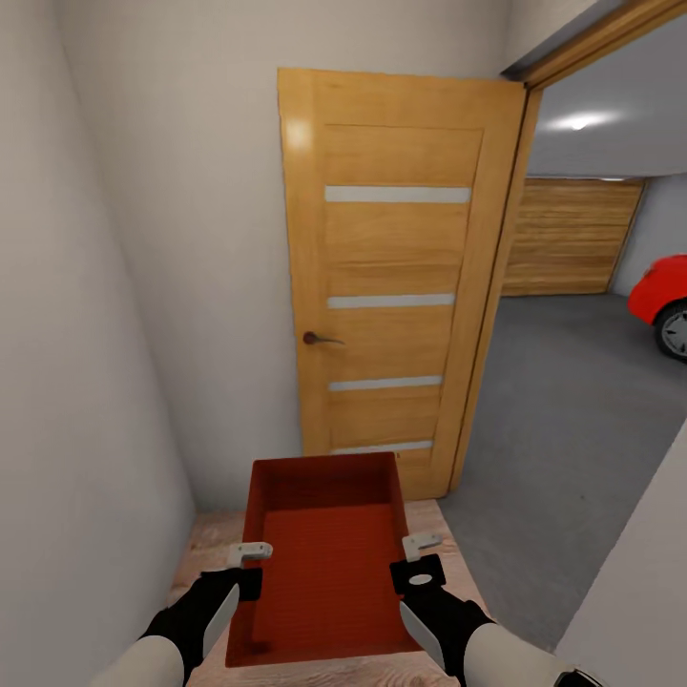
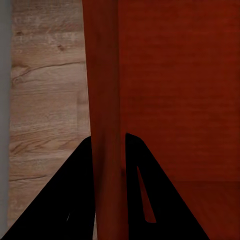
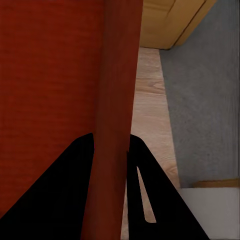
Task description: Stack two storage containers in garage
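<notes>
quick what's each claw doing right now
Left claw: shut on the storage container, gripping its side wall.
Right claw: shut on the opposite wall.

One orange-red storage container (image 1: 324, 553) here, held up between the arms. Two grippers on it: the left gripper (image 1: 250, 565) pinching one long wall, the right gripper (image 1: 417, 561) pinching the opposite wall. Beyond the grippers, one open wooden door (image 1: 396, 277) carrying four pale glass strips (image 1: 397, 195) and one dark handle (image 1: 320, 339). Out past the right gripper: one red car (image 1: 663, 301), one wooden garage door (image 1: 571, 237), one ceiling light (image 1: 582, 121).
</notes>
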Motion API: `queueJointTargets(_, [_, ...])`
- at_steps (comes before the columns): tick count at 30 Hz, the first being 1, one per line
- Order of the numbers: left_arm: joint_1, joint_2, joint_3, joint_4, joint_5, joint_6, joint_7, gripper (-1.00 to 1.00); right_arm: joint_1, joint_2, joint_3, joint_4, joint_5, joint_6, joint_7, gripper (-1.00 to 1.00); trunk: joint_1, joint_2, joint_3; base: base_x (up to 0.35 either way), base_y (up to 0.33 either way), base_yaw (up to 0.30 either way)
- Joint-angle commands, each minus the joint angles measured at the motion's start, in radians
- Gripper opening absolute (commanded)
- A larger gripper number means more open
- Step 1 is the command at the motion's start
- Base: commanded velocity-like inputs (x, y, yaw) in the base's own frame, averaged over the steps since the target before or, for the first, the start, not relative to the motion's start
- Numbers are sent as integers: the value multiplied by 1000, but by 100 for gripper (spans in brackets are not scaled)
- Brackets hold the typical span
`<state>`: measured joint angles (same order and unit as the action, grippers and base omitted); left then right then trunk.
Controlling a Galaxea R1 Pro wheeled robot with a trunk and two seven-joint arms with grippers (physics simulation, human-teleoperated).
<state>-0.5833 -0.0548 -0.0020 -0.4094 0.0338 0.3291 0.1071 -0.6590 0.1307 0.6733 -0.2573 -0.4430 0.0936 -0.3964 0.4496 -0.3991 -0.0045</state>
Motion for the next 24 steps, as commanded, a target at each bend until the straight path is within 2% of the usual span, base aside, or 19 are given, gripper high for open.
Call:
queueJointTargets(1, [0,-1,7,-4,-14,7,6,-100,-1,6,0,-3,-13,6,17,-100,0,-1,0,0,0,-284])
queueJointTargets(24, [0,-2,8,-5,-14,7,8,-100,-1,6,1,-3,-13,6,17,-100,0,-1,0,0,0,-280])
